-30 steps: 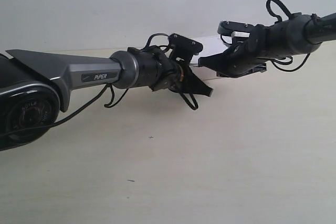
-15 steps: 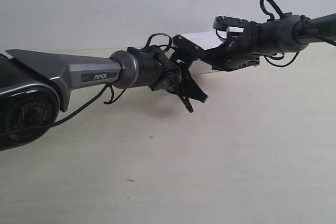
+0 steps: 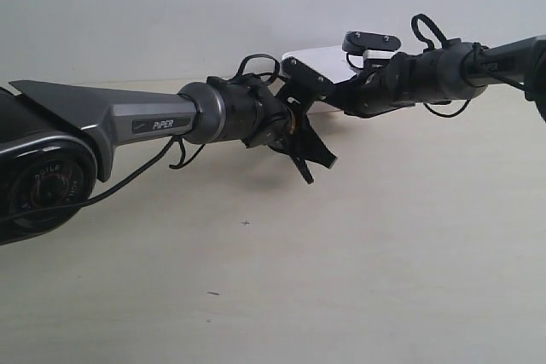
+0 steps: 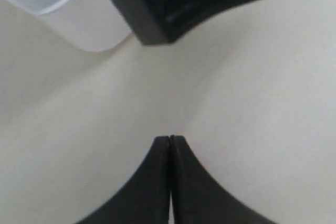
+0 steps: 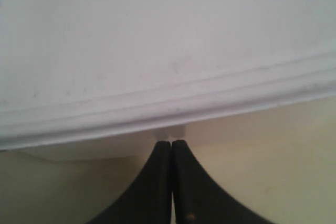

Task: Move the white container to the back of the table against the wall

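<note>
- Pale cream wood-grain table (image 3: 384, 245): wide bare surface toward its front edge, so I have room to retreat.
- Plain grey-white wall (image 3: 128, 6) runs along the back edge.
- Shallow white plastic lidded container (image 3: 314, 66) sits by the back edge; whether it touches the wall, I can't tell.
- Right gripper (image 5: 171, 142): fingers together, tips against the box just below the lid rim. I judge harder pushing could pry the lid or skew the box.
- Left gripper (image 4: 169, 139): fingers together, empty, near a container corner; the arms could collide.
</note>
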`<state>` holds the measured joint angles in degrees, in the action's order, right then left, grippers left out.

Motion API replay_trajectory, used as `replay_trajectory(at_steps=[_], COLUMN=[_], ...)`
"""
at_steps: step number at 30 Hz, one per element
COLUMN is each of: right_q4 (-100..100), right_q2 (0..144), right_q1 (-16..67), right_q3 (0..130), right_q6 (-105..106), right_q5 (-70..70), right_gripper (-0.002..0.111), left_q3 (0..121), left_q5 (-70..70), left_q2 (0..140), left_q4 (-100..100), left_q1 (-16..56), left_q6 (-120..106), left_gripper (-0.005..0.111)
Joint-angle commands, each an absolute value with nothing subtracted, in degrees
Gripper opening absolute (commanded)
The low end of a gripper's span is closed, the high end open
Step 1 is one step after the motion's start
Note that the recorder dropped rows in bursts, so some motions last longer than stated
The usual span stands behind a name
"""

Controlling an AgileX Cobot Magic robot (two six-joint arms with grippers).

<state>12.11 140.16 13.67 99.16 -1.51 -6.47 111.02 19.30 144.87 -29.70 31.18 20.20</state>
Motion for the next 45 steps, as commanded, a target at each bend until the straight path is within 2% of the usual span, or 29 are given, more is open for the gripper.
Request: replay_trajectory(at_steps=[1, 14, 25, 37, 45], right_q4=[11.65, 11.65, 11.76, 11.90, 11.44], right_q2=[140.22, 140.95, 144.68, 145.04, 142.75], right_q1=[14.03, 14.03, 14.03, 15.32, 15.32], right_q3=[99.90, 100.04, 107.60, 107.88, 107.88], right_q6=[0.59, 1.48, 1.48, 1.48, 3.10], right_q5=[-3.71, 0.00, -6.44, -5.24, -12.46], right_gripper=[0.000, 0.000, 0.000, 0.000, 0.000], left_q3=[111.41, 111.41, 111.41, 111.41, 111.41], left_q5=[18.95, 17.84, 17.25, 16.40, 18.69], left_q2=[144.71, 144.71, 144.71, 144.71, 144.71], left_q4=[-30.01, -30.01, -30.01, -29.90, -29.90], left_q1=[31.00, 31.00, 31.00, 31.00, 31.00], left_q6=[19.65, 19.65, 19.65, 19.65, 19.65], left_gripper=[0.000, 0.000, 0.000, 0.000, 0.000])
